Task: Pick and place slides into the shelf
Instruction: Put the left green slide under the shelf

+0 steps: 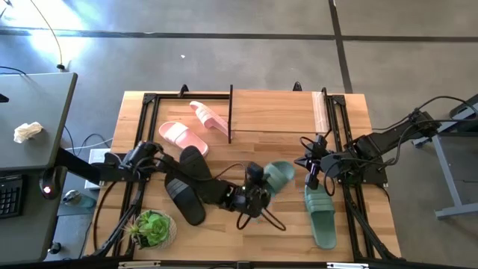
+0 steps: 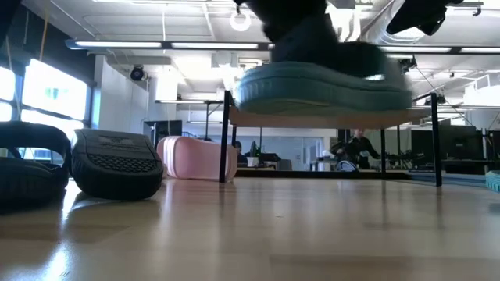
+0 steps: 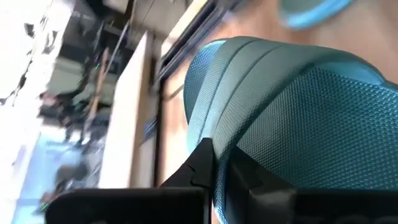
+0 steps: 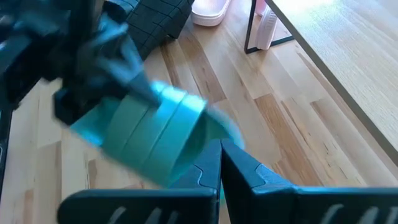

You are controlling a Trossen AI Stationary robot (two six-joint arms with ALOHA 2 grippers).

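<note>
Plank tabletop (image 1: 254, 146) under green slide (image 1: 278, 176), bright workshop behind.

Lighting: bright and even; daylight is coming through the windows (image 2: 31, 94) in the low view, with ceiling lamps (image 2: 238, 19) glowing overhead. Glare: the table (image 2: 250, 234) is reflecting a pale sheen. Shadows: soft ones are lying under the black slides (image 1: 187, 187). Blur: the lifted green slide (image 4: 149, 137) is smearing with motion in the right wrist view; the left wrist view's background is showing out of focus.
</note>
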